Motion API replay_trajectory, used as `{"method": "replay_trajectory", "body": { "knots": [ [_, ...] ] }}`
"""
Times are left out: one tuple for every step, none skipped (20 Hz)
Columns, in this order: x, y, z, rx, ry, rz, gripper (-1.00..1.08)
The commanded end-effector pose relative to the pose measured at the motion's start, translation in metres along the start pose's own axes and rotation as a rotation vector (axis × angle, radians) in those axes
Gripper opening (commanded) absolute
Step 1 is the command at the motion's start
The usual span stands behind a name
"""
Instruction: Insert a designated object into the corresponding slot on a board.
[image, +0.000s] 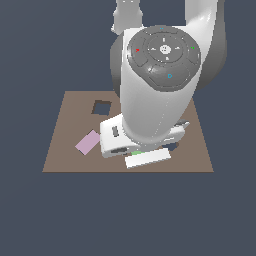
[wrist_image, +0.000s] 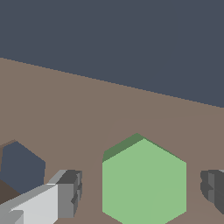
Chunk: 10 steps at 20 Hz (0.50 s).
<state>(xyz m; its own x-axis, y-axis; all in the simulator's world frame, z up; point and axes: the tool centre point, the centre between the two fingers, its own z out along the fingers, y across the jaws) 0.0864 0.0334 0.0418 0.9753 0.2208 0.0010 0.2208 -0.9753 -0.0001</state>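
- Brown board (image: 70, 150), one, flat and rectangular, under the arm and spreading out on all sides of the gripper (wrist_image: 141, 188).
- Light-green hexagonal piece (wrist_image: 144, 181), one, lying flat on the board between the two fingers (wrist_image: 65, 194), apart from both; in the exterior view only a green sliver (image: 136, 153) visible under the hand.
- Gripper spread wide, wider than the green piece, with a gap of bare board on each side; nothing held.
- Two fingers counted in the wrist view, one each side of the piece, grey pads facing inward.
- Dark holes: one square hole (image: 102, 107) in the exterior view, well apart from the gripper toward the board's far edge; one dark angular hole (wrist_image: 22, 166) in the wrist view, just beyond one finger on the side away from the green piece, outline only partly seen. Both with nothing inside.
- Pink rectangle (image: 88, 142), one, flat on the board, near the gripper on the exterior view's left.
- No writing readable; only small coloured marks on the round grey cap (image: 164, 50) of the arm.
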Motion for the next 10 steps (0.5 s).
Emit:
{"method": "replay_trajectory", "body": {
  "knots": [
    [-0.0003, -0.0003, 0.0082, 0.0, -0.001, -0.001, 1.0],
    [-0.0003, -0.0002, 0.0103, 0.0, -0.001, -0.001, 1.0],
    [-0.0003, -0.0001, 0.0115, 0.0, -0.001, -0.001, 1.0],
    [-0.0003, -0.0001, 0.0119, 0.0, -0.001, -0.001, 1.0],
    [-0.0003, -0.0001, 0.0119, 0.0, -0.001, -0.001, -1.0],
    [-0.0003, -0.0001, 0.0119, 0.0, -0.001, -0.001, -1.0],
    [-0.0003, -0.0001, 0.0119, 0.0, -0.001, -0.001, -1.0],
    [-0.0003, -0.0001, 0.0119, 0.0, -0.001, -0.001, -1.0],
    [-0.0003, -0.0001, 0.0119, 0.0, -0.001, -0.001, -1.0],
    [-0.0003, -0.0001, 0.0119, 0.0, -0.001, -0.001, -1.0]
  ]
}}
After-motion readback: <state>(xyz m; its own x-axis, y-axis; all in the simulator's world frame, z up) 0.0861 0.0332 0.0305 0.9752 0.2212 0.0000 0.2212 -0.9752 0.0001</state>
